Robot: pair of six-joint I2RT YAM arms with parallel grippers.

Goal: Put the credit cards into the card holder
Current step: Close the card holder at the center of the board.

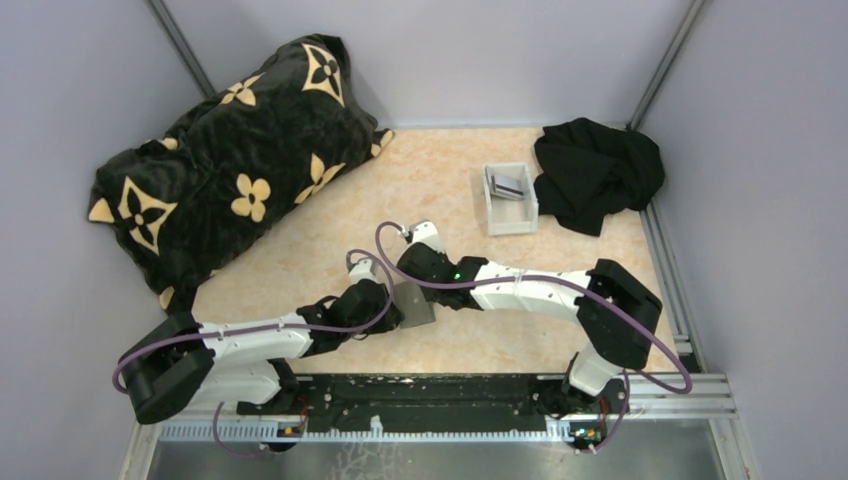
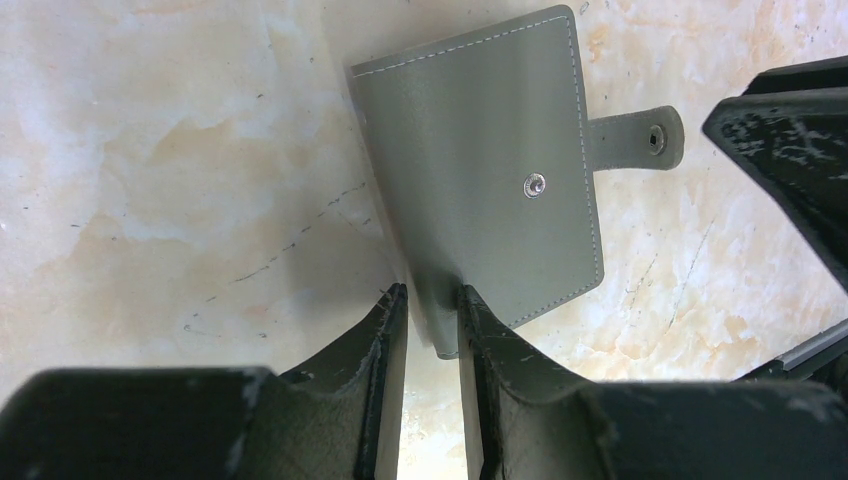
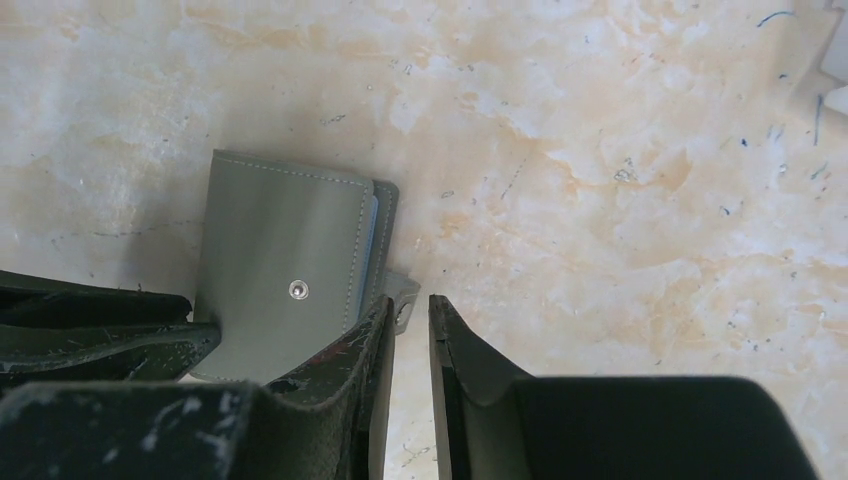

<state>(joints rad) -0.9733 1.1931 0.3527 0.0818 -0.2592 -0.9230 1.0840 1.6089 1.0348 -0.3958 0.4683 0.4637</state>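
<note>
The card holder (image 1: pixel 416 306) is a grey folded wallet lying on the table between both arms. In the left wrist view it (image 2: pixel 480 150) is folded shut, with its snap strap (image 2: pixel 645 140) loose to the right. My left gripper (image 2: pixel 432 295) is shut on its near edge. My right gripper (image 3: pixel 410 305) stands just beside the strap tab (image 3: pixel 402 298), jaws a narrow gap apart and holding nothing. A thin bluish edge (image 3: pixel 371 240) shows between the wallet's panels. Light grey credit cards (image 1: pixel 510 184) lie in the white tray (image 1: pixel 512 222) at the back.
A black cloth (image 1: pixel 597 172) lies at the back right, beside the tray. A large black cushion with gold flowers (image 1: pixel 235 160) fills the back left. The right gripper's finger (image 2: pixel 785 150) shows close to the strap in the left wrist view.
</note>
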